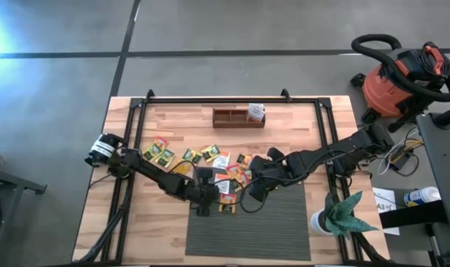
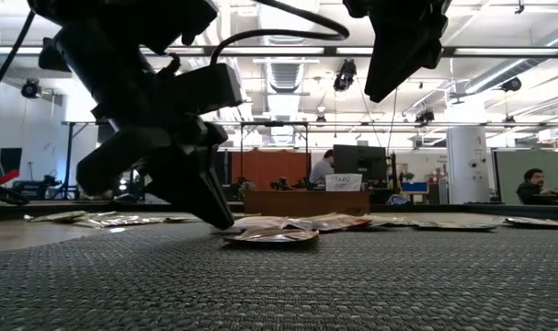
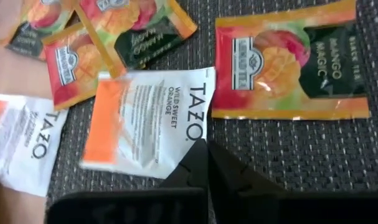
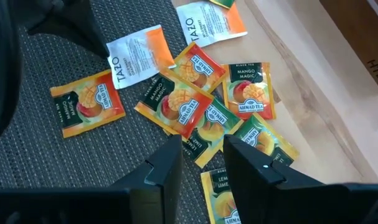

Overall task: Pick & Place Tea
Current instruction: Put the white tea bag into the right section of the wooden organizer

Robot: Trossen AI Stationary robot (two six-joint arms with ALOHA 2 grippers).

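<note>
With its fingers pressed together on a white sachet (image 3: pixel 148 121) at the mat's (image 1: pixel 284 230) edge, the left gripper (image 3: pixel 207 163) begins a pick; right gripper (image 4: pixel 201 158) hovers slightly open. Most tea (image 1: pixel 210 167) lies scattered; one sachet stands in the tray (image 1: pixel 238 117).

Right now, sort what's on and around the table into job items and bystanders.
Job:
- tea sachets
- Tazo Wild Sweet Orange sachet, pinched by left gripper
- right gripper, above the sachets
- wooden tray

Bystanders:
- shop vacuum
- woven mat
</note>
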